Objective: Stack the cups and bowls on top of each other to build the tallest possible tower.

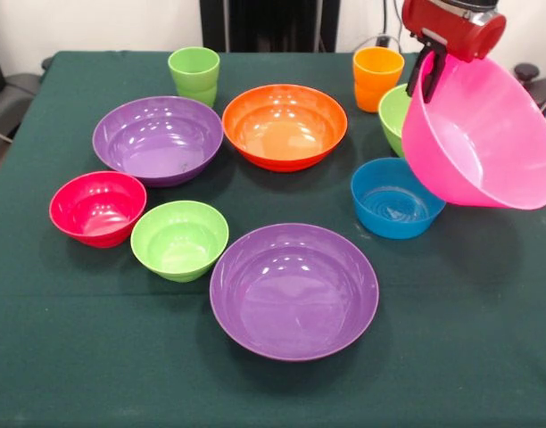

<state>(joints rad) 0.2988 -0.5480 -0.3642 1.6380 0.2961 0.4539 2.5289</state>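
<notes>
My gripper (428, 82) is at the top right, shut on the left rim of the huge pink bowl (487, 134), holding it tilted above the table. The bowl partly hides the large lime green bowl (392, 114) behind it and overhangs the small blue bowl (393, 201). The light green cup (194, 74) and the orange cup (377, 78) stand at the far side. The large orange bowl (285, 126) sits at centre far, a purple bowl (158, 139) to its left. A wider purple bowl (293, 290) sits near the front. The small red bowl (98, 208) and small lime green bowl (179, 239) sit at the left.
All bowls but the huge pink one rest open side up on a dark green tablecloth (86, 357). The robot's black pedestal (268, 22) stands at the far edge. Dark chair parts show at the left edge (5, 98) and right edge (532, 76).
</notes>
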